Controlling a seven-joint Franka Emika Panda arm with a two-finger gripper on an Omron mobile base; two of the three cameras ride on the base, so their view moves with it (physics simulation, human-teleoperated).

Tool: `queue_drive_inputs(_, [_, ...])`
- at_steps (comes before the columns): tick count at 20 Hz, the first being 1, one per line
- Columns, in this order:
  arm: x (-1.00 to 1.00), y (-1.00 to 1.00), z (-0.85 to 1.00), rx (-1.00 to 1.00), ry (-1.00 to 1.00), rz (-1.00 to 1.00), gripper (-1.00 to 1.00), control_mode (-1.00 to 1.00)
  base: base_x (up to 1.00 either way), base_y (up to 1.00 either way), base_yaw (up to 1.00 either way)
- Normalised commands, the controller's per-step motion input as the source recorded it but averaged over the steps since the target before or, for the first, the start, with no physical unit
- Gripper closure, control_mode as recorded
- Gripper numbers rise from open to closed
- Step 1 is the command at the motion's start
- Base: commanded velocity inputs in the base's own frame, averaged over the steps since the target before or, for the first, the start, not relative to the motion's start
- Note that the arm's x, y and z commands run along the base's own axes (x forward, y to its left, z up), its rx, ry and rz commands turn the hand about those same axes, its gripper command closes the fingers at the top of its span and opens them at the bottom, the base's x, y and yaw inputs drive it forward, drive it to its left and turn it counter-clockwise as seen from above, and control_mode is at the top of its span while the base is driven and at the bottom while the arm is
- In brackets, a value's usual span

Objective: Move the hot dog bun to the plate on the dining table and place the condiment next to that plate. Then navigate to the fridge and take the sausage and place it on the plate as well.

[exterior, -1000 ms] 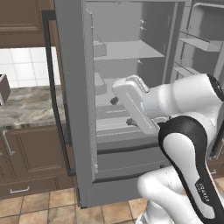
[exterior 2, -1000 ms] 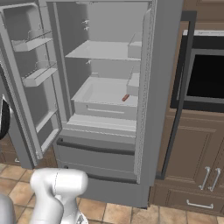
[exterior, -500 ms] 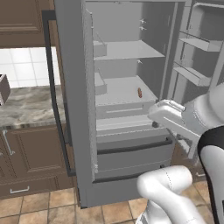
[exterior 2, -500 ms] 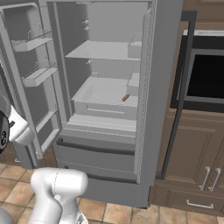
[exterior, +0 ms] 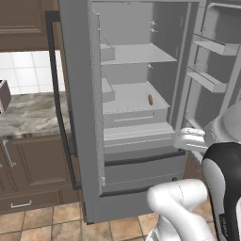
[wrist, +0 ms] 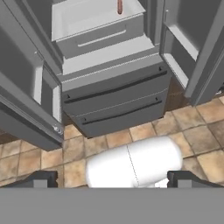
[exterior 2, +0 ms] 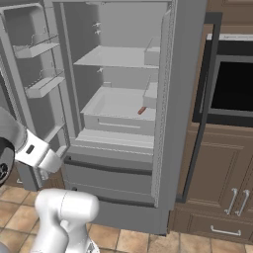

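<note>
One sausage lies on a shelf in the open fridge; the gripper hangs spread wide, empty.

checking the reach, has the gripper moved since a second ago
Yes. In the left base view the gripper pulled right and down, off the grey fridge shelf toward the open door.

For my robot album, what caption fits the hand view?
Open fridge below, sausage waiting on its shelf.

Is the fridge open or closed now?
Open: the fridge doors stand swung aside, showing the inner shelves and the sausage.
</note>
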Motion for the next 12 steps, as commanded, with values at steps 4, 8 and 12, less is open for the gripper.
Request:
queue_drive_inputs(4, [0.00, -0.17, -0.10, 0.00, 0.00, 0.00, -1.00, -1.00, 0.00, 0.00, 0.00])
queue_drive_inputs(8, [0.00, -0.14, -0.05, 0.00, 0.00, 0.00, -1.00, 1.00, 0.07, 0.00, 0.00])
queue_drive_inputs(12, [0.00, 0.00, 0.00, 0.00, 0.00, 0.00, -1.00, 1.00, 0.53, 0.00, 0.00])
